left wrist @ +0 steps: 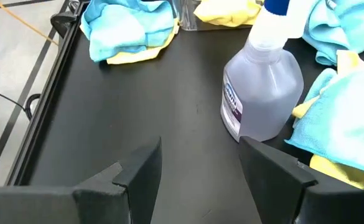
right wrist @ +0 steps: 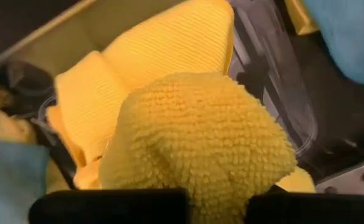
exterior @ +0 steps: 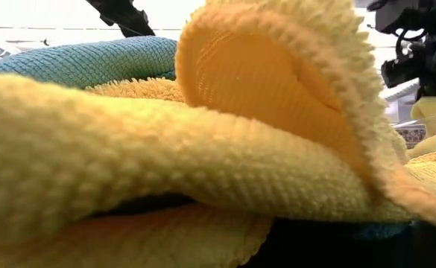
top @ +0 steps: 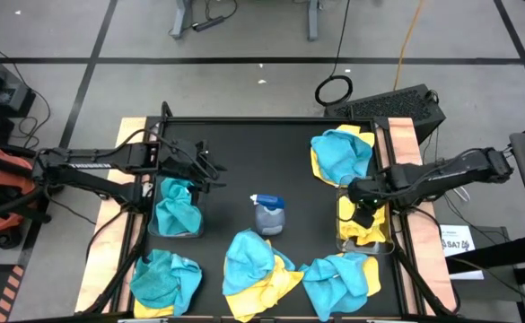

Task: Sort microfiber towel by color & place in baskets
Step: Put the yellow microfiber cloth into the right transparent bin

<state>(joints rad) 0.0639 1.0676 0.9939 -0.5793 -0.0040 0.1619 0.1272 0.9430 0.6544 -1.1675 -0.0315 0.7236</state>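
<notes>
The right basket (top: 386, 240), a clear bin at the table's right edge, holds yellow towels (right wrist: 169, 50). My right gripper (top: 363, 213) stands over it, pointing down, shut on a yellow towel (right wrist: 197, 149). The left basket (top: 178, 231) holds teal towels (top: 174, 208). My left gripper (top: 204, 167) hovers open above the table just beyond the left basket, with nothing between its fingers (left wrist: 138, 171). Mixed teal and yellow towels lie heaped at the far right (top: 341, 154) and along the near edge (top: 258, 265). In the low view a yellow towel (exterior: 203, 171) fills the picture. My right gripper pinches a bunched fold of the yellow towel (right wrist: 213, 180) between its two fingers (right wrist: 107, 208), coming from above and pointing down. The towel hangs below the fingers in a rounded wad over the yellow towels in the right basket; whether it rests on them I cannot tell.
A grey spray bottle with a blue top (top: 267, 215) stands upright mid-table, ahead of my left gripper (left wrist: 200, 168). A teal heap (top: 165, 280) lies at the near left corner and another (top: 341, 278) at the near right. A raised frame rail (top: 271, 121) edges the black tabletop.
</notes>
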